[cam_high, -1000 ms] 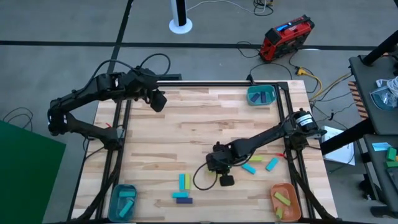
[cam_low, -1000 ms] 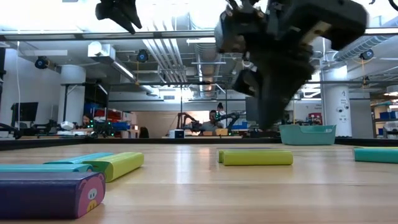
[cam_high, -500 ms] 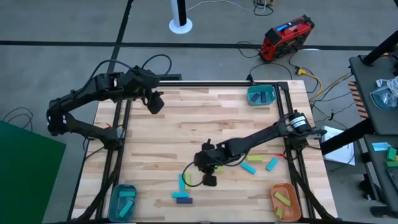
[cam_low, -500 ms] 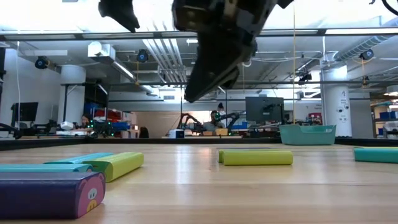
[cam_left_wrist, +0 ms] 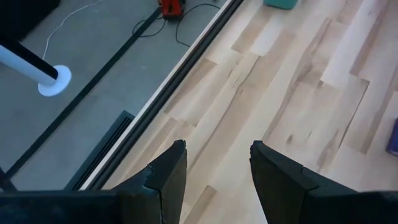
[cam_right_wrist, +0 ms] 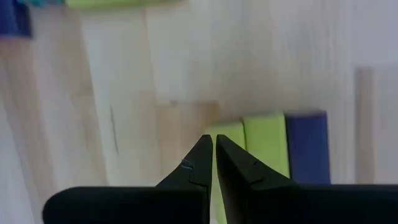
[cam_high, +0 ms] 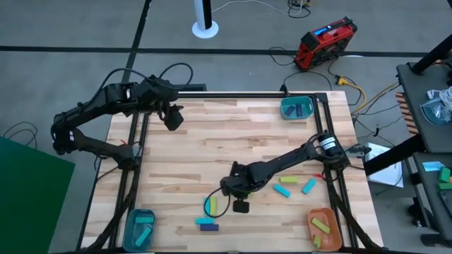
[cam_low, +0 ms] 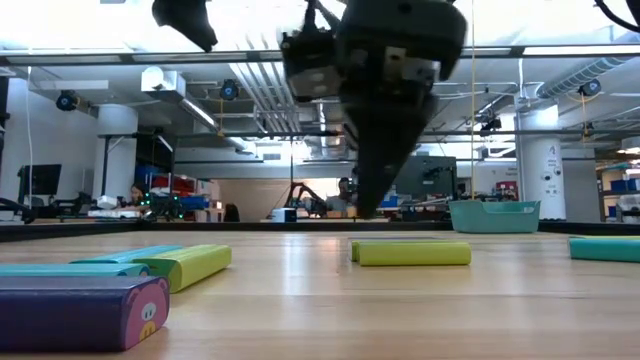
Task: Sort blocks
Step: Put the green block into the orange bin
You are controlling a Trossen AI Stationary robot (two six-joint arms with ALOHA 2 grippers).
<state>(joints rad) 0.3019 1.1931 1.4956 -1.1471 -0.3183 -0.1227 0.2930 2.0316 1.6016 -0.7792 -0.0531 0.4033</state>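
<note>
The blocks lie on the near half of the wooden table (cam_high: pixel 212 141). A cyan and a yellow-green block (cam_high: pixel 208 205) lie side by side, with a purple block (cam_high: pixel 207 226) near them. Two cyan blocks (cam_high: pixel 284 190) and a yellow-green one (cam_high: pixel 288 180) lie further right. My right gripper (cam_high: pixel 241 204) is shut and hangs above the table (cam_low: pixel 368 205). Just beyond its tips (cam_right_wrist: pixel 214 142) a yellow-green block (cam_right_wrist: pixel 264 146) lies against a purple one (cam_right_wrist: pixel 306 146). My left gripper (cam_left_wrist: pixel 216 152) is open and empty over the far left corner (cam_high: pixel 171 117).
A teal bowl (cam_high: pixel 296 108) with blocks stands at the far right corner. Another teal bowl (cam_high: pixel 139 227) is at the near left and an orange bowl (cam_high: pixel 324 227) at the near right. A black frame rail (cam_high: pixel 233 94) runs along the far edge.
My right gripper has swung toward the table's left edge above the blocks, then come a little way back to the right. It has turned about its wrist as it went. Its fingers stay off the table. No block has moved.
</note>
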